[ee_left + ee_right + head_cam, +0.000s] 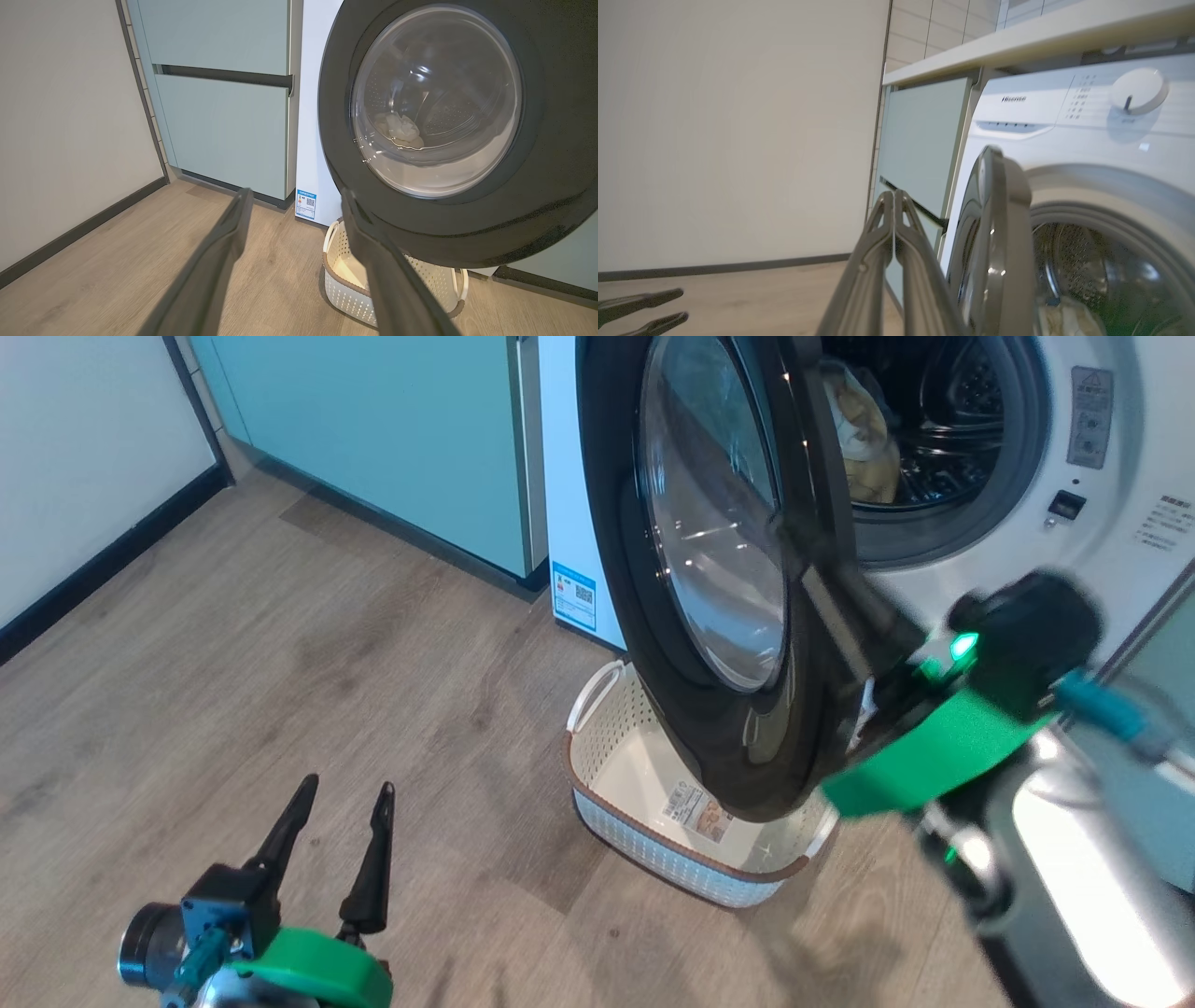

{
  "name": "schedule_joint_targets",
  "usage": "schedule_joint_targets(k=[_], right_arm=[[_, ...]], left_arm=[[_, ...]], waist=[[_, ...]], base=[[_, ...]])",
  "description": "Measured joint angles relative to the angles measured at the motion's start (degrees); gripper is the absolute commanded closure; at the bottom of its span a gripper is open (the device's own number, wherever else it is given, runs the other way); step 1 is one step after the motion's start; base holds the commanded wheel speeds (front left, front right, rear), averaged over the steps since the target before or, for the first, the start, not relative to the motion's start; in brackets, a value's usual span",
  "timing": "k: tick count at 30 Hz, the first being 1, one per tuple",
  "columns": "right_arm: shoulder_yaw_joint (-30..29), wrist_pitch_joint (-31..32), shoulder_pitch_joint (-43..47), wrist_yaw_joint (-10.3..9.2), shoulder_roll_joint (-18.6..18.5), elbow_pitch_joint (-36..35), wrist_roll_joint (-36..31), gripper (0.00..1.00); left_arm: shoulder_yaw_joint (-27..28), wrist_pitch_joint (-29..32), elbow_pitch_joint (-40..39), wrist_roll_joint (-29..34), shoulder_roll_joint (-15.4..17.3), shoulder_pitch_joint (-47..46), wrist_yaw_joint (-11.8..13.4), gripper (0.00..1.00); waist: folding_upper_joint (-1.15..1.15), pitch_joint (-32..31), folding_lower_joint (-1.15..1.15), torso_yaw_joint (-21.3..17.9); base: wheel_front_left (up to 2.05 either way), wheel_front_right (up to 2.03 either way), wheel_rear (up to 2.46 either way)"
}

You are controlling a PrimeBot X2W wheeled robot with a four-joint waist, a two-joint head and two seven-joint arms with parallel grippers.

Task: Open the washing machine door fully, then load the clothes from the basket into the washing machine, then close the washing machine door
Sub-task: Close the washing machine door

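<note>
Loading looks done: the clothes lie in the washing machine drum, the basket on the floor stands empty, leaving the half-open washing machine door to close, right claw pinched shut, empty, beside it, left claw spread wide, empty
</note>
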Motion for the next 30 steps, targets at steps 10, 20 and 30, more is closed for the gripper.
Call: schedule_joint_targets(k=[10, 20, 30], right_arm=[[8.2, 2.0, 8.2, 0.0, -0.3, 5.1, 3.7, 1.0], [8.6, 0.2, 8.6, 0.0, -0.3, 12.9, 5.5, 1.0], [6.2, -1.2, 7.5, 0.0, -0.3, 17.7, 5.6, 1.0]], left_arm=[[-0.1, -0.6, 0.3, -0.3, -0.2, -0.8, 0.1, 0.0], [-0.3, -1.1, 1.3, -0.3, -0.3, -2.1, 0.3, 0.0], [-0.5, -1.5, 1.9, -0.3, -0.3, -2.3, 0.4, 0.0]], waist=[[0.0, 1.4, 0.0, -0.4], [0.0, 2.2, 0.0, -0.9], [0.0, 2.2, 0.0, -0.7]], base=[[0.0, 0.0, 0.0], [0.0, 0.0, 0.0], [0.0, 0.0, 0.0]])
